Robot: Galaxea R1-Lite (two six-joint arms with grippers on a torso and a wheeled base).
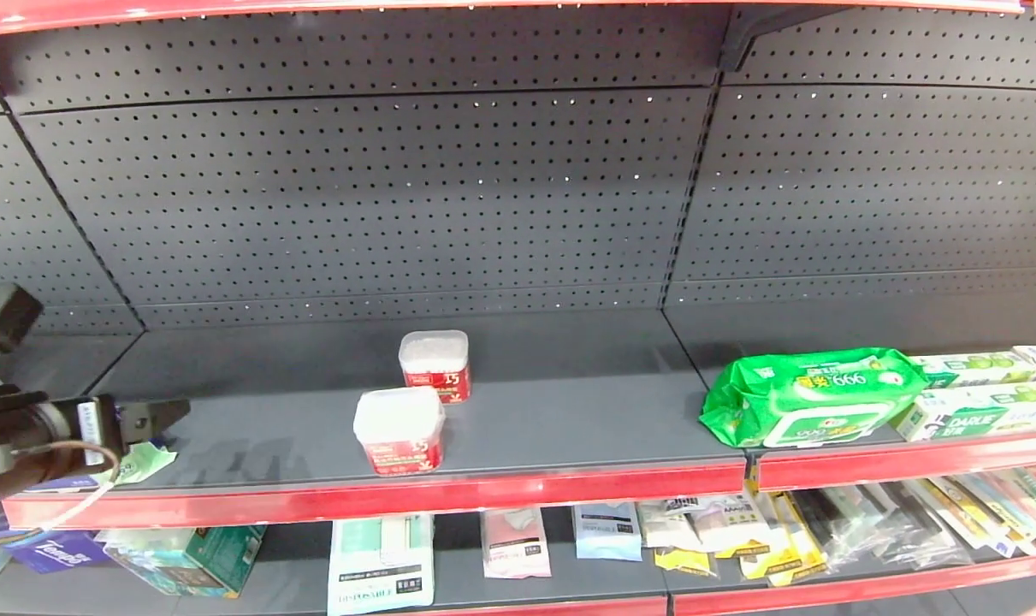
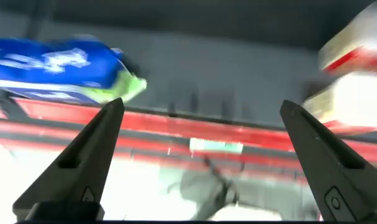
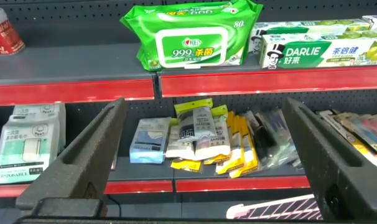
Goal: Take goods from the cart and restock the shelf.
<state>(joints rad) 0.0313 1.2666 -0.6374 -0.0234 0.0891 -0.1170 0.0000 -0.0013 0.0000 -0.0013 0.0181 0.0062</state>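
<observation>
Shelf (image 1: 569, 428) of grey metal with a red front lip carries the goods. At its left end a blue pack with a green edge (image 2: 58, 71) lies near the front, and the left gripper (image 2: 202, 104) is just beside it, fingers wide apart and empty. Two white-lidded tubs (image 1: 398, 428) with red labels stand in the middle, one nearer than the other. Right of them lies a green wipes pack (image 1: 813, 395), then toothpaste boxes (image 1: 979, 402). The right gripper (image 3: 204, 102), fingers spread and empty, faces the lower tier's packets (image 3: 198, 134).
</observation>
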